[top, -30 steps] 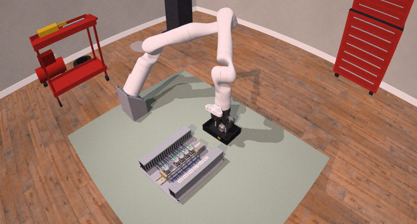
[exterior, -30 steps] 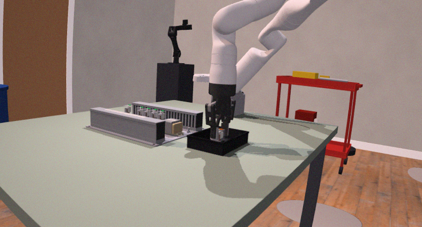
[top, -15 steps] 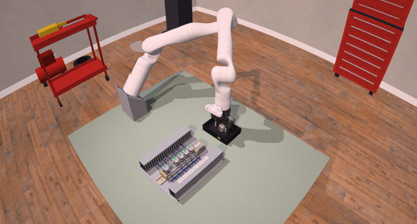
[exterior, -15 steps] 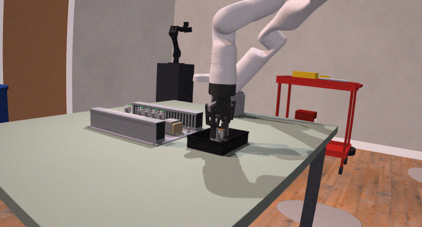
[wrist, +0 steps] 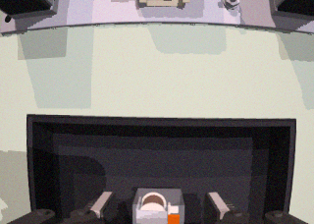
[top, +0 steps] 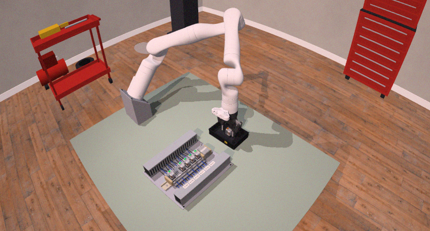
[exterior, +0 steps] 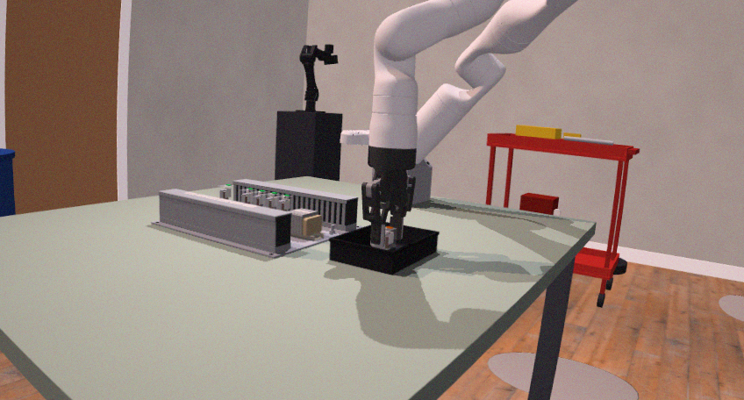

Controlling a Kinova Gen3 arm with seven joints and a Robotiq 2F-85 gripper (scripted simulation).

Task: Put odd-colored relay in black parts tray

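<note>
The odd relay [wrist: 157,216] [top: 229,133] [exterior: 389,235], a clear box with an orange button, stands upright on the floor of the black parts tray [wrist: 157,125] [top: 234,143] [exterior: 360,255]. My gripper [wrist: 160,207] [top: 228,129] [exterior: 386,233] reaches down into the tray with its fingers either side of the relay. The fingers are open, with a gap on each side. Several relays with green buttons [top: 184,159] [exterior: 259,195] stand in sockets on the grey panel [top: 208,176] [exterior: 218,221] to the tray's front left.
The panel has tall grey wire ducts [top: 172,152] along two sides and a tan block [exterior: 311,224] facing the tray. The arm's base [top: 135,108] stands midway along one back edge of the mat. A red cart [top: 70,60] [exterior: 563,187] and a red tool cabinet [top: 386,39] stand off the table.
</note>
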